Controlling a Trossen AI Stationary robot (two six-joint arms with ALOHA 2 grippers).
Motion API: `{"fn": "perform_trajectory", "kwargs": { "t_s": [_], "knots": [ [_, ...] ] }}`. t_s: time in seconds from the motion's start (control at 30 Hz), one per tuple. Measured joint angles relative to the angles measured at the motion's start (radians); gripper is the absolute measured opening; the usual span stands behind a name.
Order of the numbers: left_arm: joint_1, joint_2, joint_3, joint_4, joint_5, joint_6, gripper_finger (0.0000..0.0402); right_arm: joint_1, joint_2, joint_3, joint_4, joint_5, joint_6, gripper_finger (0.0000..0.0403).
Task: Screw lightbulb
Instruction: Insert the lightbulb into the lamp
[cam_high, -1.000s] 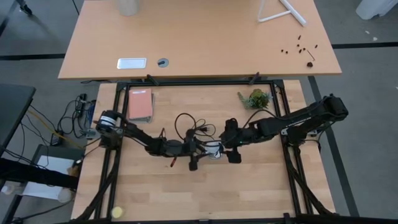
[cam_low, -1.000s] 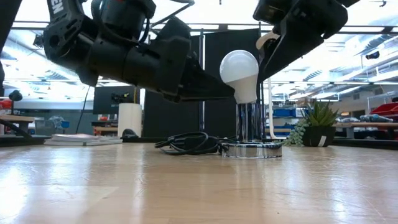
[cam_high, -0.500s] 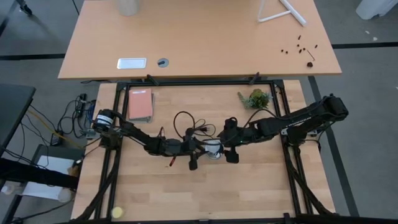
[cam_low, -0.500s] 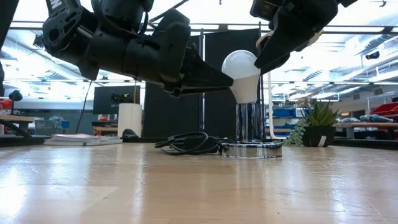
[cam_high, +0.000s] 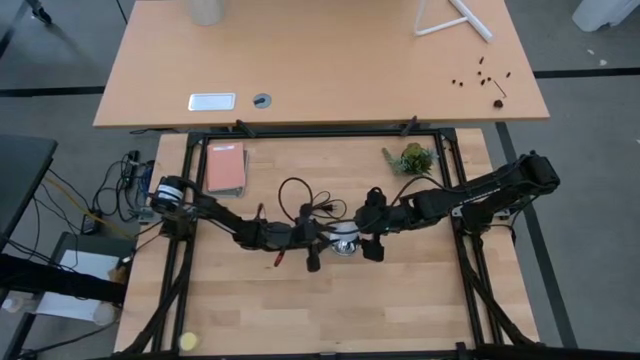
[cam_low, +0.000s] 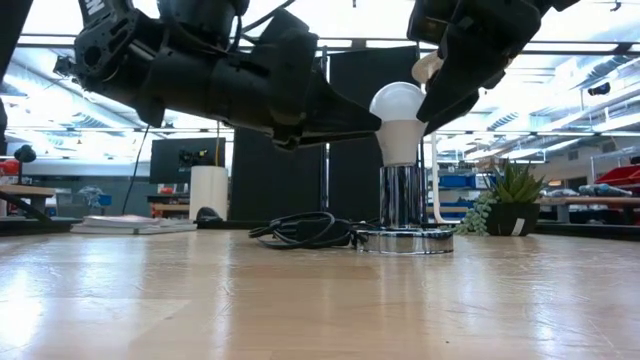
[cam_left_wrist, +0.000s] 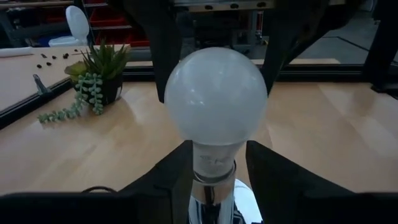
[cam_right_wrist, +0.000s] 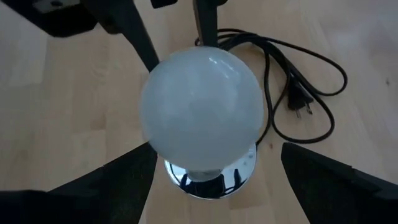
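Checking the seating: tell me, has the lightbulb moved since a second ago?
Yes. In the low view the lightbulb has swung upright from leaning left, now centred over the fixed chrome socket post.

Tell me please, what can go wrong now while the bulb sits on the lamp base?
1. The left gripper has its fingers on either side of the lightbulb's neck. If it pushes sideways, the chrome lamp base may slide or tip.
2. The right gripper is open around the bulb; shutting too hard could crack the glass.
3. The black cord lies loose beside the base; a finger could catch it.
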Motion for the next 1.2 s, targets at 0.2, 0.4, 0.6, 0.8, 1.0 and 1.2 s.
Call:
{"fn": "perform_trajectory", "kwargs": {
  "t_s": [0.2,0.4,0.6,0.8,1.0,1.2],
  "knots": [
    [0.001,0.038,0.041,-0.017,0.0,0.048,0.0152,0.006,0.0,0.0,-0.02,0.0,0.023,0.0352],
    [0.0,0.038,0.041,-0.005,0.0,0.05,0.0152,0.014,0.0,0.0,-0.019,0.0,0.018,0.0352],
    [0.0,0.038,0.041,-0.008,-0.003,0.07,0.0152,0.021,-0.003,0.008,-0.05,0.0,-0.01,0.0352],
    [-0.003,0.038,0.041,-0.036,-0.055,0.068,0.0152,0.021,-0.013,0.071,-0.19,0.001,-0.028,0.0352],
    [-0.004,0.038,0.041,-0.119,-0.08,0.041,0.0158,0.021,-0.013,0.131,-0.296,-0.011,-0.116,0.0352],
    [0.001,0.038,0.041,-0.171,-0.072,-0.012,0.0187,-0.005,-0.012,0.209,-0.397,-0.037,-0.254,0.0353]
  ]
}}
